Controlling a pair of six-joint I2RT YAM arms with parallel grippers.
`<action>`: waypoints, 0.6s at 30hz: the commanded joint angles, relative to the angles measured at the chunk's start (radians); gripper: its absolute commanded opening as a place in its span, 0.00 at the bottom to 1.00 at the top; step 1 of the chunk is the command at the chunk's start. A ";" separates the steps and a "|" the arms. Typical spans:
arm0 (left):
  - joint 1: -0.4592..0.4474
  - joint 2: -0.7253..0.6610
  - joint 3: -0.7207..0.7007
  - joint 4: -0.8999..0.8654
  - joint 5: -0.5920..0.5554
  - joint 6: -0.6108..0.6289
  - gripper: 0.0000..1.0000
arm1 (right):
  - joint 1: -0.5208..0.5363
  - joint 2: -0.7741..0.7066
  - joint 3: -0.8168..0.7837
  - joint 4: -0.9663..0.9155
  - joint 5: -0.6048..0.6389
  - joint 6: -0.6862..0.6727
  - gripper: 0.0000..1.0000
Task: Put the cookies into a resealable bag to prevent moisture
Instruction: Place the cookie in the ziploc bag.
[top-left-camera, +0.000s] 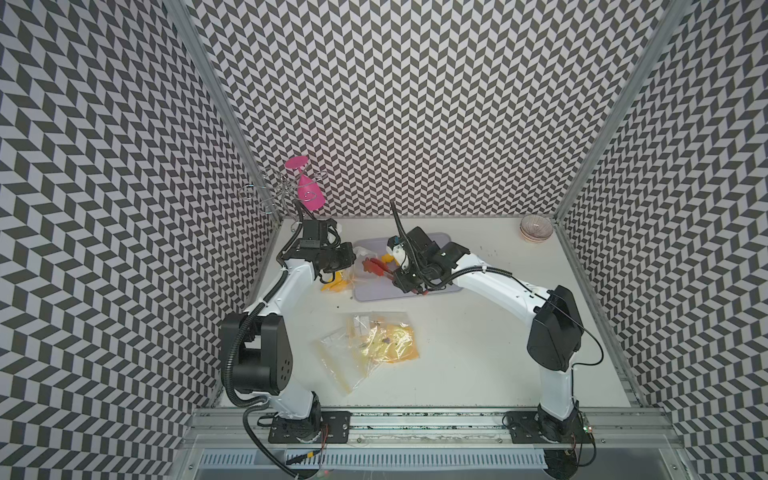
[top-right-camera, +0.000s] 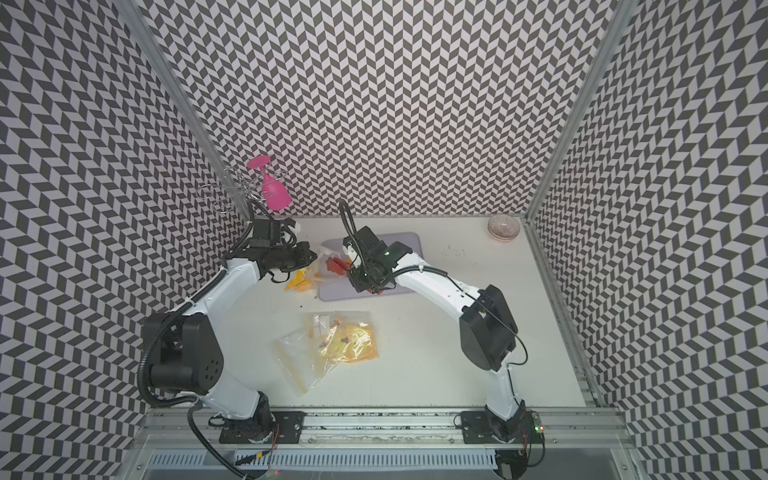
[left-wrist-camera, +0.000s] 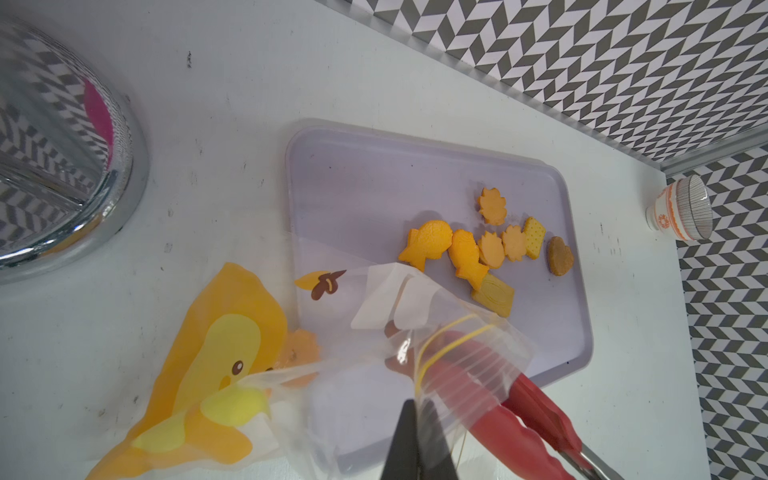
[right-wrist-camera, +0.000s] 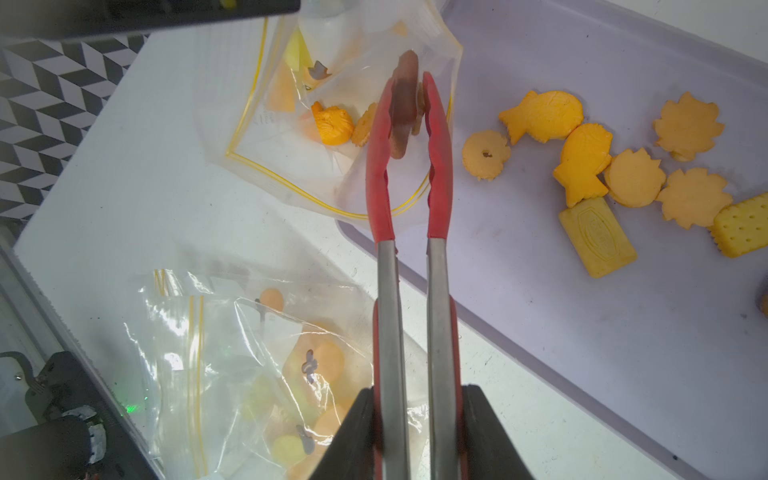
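Several yellow-orange cookies (right-wrist-camera: 540, 116) lie on a lavender tray (right-wrist-camera: 540, 311), also seen as cookies (left-wrist-camera: 428, 241) in the left wrist view, with a browner heart (left-wrist-camera: 560, 255) at the end of the row. My left gripper (left-wrist-camera: 417, 411) is shut on the rim of the clear resealable bag (left-wrist-camera: 374, 374), holding its mouth up at the tray's left edge. My right gripper (right-wrist-camera: 415, 399) is shut on red-tipped tongs (right-wrist-camera: 386, 291). The tong tips pinch a brown cookie (right-wrist-camera: 405, 112) inside the bag's mouth. Two cookies (right-wrist-camera: 332, 124) lie in the bag (right-wrist-camera: 291, 166).
Other printed bags (top-left-camera: 374, 345) lie on the table in front of the tray. Stacked bowls (top-left-camera: 536, 228) stand at the back right corner. A pink glass (top-left-camera: 309, 191) hangs on a wire rack at the back left, above its chrome base (left-wrist-camera: 62, 166).
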 joint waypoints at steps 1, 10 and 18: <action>-0.005 -0.003 -0.004 0.021 0.013 0.023 0.00 | 0.002 -0.016 0.015 0.046 -0.006 -0.004 0.32; -0.006 -0.004 -0.004 0.021 0.012 0.024 0.00 | 0.002 -0.041 -0.010 0.071 -0.007 0.003 0.32; -0.006 -0.004 -0.004 0.021 0.011 0.023 0.00 | 0.002 -0.047 -0.010 0.070 -0.022 0.003 0.44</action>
